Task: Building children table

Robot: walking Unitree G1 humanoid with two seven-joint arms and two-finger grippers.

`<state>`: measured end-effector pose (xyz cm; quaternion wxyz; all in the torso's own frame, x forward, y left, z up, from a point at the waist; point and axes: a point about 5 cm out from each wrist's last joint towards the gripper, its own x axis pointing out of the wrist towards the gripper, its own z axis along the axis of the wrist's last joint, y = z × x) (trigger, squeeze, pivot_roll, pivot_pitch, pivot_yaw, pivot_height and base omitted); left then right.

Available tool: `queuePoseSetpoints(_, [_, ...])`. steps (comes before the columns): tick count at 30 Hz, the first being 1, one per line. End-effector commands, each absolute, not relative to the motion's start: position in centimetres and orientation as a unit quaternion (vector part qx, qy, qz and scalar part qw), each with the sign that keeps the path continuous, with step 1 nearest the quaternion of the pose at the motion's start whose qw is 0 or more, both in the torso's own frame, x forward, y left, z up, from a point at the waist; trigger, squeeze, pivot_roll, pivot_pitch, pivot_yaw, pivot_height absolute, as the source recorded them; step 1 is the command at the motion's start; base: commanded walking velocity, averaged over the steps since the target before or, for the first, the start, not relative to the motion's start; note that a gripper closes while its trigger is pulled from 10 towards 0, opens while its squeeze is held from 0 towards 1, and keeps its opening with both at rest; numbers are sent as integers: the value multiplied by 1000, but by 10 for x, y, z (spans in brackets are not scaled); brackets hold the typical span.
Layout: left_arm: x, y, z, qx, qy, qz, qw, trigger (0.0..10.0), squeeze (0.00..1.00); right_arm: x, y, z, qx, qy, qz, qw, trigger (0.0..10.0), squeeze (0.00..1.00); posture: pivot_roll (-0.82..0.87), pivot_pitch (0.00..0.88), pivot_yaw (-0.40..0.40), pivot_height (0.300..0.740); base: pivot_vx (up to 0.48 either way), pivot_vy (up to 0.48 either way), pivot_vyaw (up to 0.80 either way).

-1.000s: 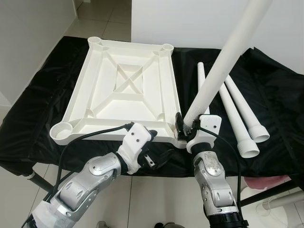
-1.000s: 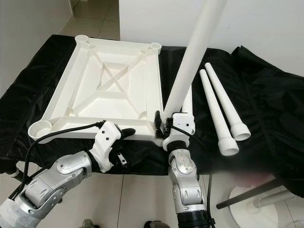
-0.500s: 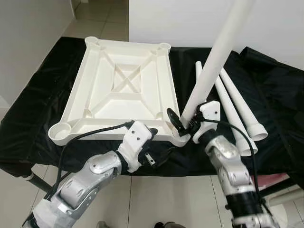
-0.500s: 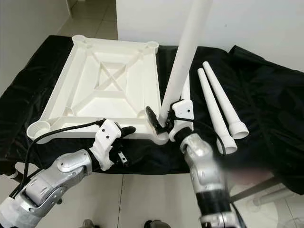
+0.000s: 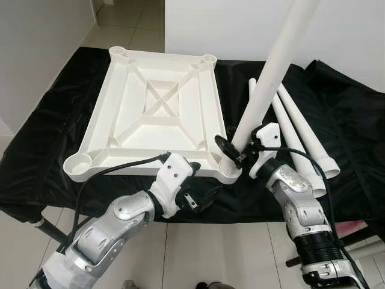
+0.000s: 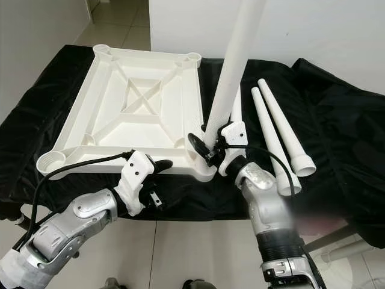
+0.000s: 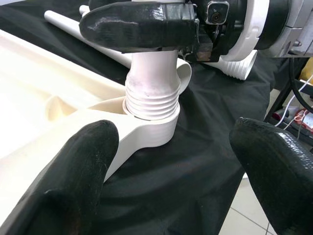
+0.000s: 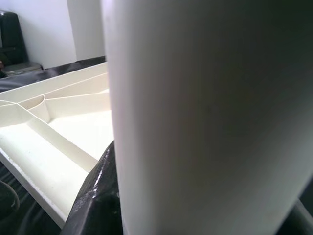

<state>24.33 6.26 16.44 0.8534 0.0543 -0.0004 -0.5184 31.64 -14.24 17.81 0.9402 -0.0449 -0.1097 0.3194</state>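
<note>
Right end effector (image 5: 239,153): fingers clamped around the lower end of the upright leg (image 5: 272,68), just above its threaded collar.
Change: over the last second the right wrist has rolled while the forearm swung outward to the robot's right; the grip on the leg has stayed closed and the leg has kept nearly the same tilt. I read this as a screwing turn.
Leg seat: in the left wrist view the threaded end (image 7: 150,100) sits in the corner socket (image 7: 146,131) with several threads still showing, so it is probably not fully home.
Left end effector (image 5: 198,197): fingers spread, holding nothing, hovering just off the near edge by that socket.
Tabletop (image 5: 156,114): white, upside down, ribs upward, three other corner sockets unfilled.
Spare legs (image 5: 301,135): three lying side by side, right of the tabletop.
Bench (image 5: 48,126): draped in black cloth.
Room: pale tiled floor, white walls behind.
</note>
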Motion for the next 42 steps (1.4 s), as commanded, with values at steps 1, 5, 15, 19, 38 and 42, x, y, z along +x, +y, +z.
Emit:
queuePoseSetpoints(1, [238, 61, 163, 60, 5, -570, 819, 10000, 0, 315, -153, 166, -38, -85, 303, 948, 1922, 0, 41, 87, -63, 740, 0, 0, 0])
queuePoseSetpoints(5, [238, 62, 163, 61, 5, -571, 818, 10000, 0, 316, -156, 161, -32, -73, 283, 956, 10000, 0, 38, 84, -61, 740, 0, 0, 0])
queuePoseSetpoints(15, [237, 61, 162, 61, 7, -575, 816, 10000, 0, 313, -151, 150, -28, -51, 224, 973, 10000, 0, 34, 81, -63, 740, 0, 0, 0])
queuePoseSetpoints(19, [237, 60, 162, 61, 7, -575, 816, 10000, 0, 313, -149, 149, -24, -47, 205, 977, 10000, 0, 31, 81, -66, 740, 0, 0, 0])
queuePoseSetpoints(38, [238, 63, 163, 60, 5, -564, 824, 10000, 0, 294, -108, 147, 54, -30, -34, 997, 10000, 0, 47, 98, -86, 740, 0, 0, 0])
queuePoseSetpoints(42, [238, 64, 163, 60, 5, -562, 825, 10000, 0, 294, -109, 152, 54, -45, -26, 997, 10000, 0, 44, 104, -81, 740, 0, 0, 0])
